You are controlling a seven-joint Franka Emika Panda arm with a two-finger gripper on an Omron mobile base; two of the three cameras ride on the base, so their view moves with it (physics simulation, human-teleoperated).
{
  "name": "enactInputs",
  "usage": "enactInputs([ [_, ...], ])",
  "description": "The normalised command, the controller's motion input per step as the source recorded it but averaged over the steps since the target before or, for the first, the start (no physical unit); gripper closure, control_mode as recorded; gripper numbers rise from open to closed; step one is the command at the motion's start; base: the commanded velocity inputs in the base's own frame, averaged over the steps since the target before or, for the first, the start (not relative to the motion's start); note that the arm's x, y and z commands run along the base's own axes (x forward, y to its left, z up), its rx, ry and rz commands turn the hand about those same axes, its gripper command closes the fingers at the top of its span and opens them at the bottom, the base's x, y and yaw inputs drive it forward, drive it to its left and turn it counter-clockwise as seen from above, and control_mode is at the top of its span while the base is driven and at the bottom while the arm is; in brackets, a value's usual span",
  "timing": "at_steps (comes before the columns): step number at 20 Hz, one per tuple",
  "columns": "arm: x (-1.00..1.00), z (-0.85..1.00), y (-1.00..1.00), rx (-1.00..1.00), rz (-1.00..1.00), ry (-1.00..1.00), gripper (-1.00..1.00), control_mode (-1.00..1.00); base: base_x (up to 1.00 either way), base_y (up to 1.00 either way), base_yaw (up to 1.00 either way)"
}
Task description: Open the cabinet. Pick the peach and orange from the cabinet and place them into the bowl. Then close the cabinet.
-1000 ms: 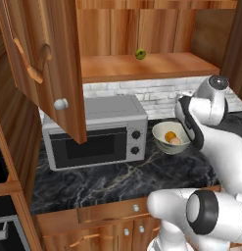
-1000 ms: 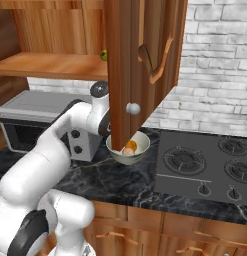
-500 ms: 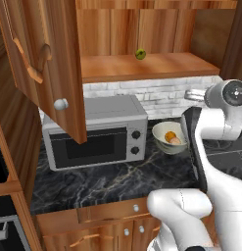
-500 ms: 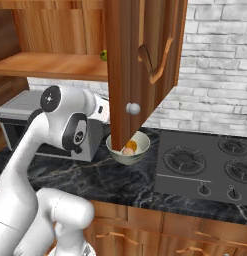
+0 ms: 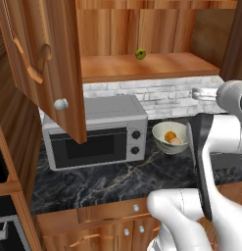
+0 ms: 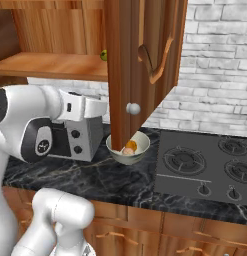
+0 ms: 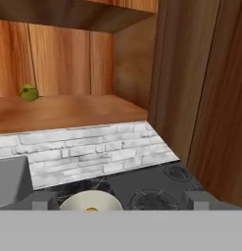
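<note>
On counter beside microwave (image 5: 93, 132), one bowl (image 5: 170, 144) held two fruits: orange (image 5: 169, 136), peach (image 5: 175, 141). Cabinet (image 5: 142, 66) stood open, both doors; one green fruit (image 5: 140, 54) on shelf. Gripper (image 7: 120, 205) spread wide, empty.

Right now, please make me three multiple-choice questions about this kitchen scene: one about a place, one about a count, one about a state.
1. Where is the small green-yellow fruit?
A. on the cabinet shelf
B. in the bowl
C. on the stove

2. How many fruits lie in the bowl?
A. none
B. two
C. four

3. What is the state of the cabinet?
A. both doors shut
B. doors open
C. doors removed

Answers:
1 A: it sits alone on the wooden shelf.
2 B: the orange and the peach rest inside together.
3 B: the left door swings out and the shelf inside is exposed.
</note>
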Motion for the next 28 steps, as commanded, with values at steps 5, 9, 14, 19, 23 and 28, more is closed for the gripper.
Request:
enactInputs([
  [5,-0.99,0.53,0.35,0.0,0.26,-0.14,-1.0,-1.0,0.0,0.0,0.0],
  [9,-1.0,0.8,0.21,0.0,0.26,-0.02,-1.0,-1.0,0.0,0.0,0.0],
  [14,-1.0,0.79,0.03,0.0,0.1,0.08,-1.0,-1.0,0.0,0.0,0.0],
  [19,-1.0,0.54,0.0,0.0,0.0,0.1,-1.0,-1.0,0.0,0.0,0.0],
  [23,-0.55,-0.33,-0.75,0.0,0.02,0.02,-1.0,-1.0,0.0,0.0,0.0],
  [28,0.07,-0.51,-0.95,0.01,0.15,0.0,-1.0,-1.0,0.0,0.0,0.0],
])
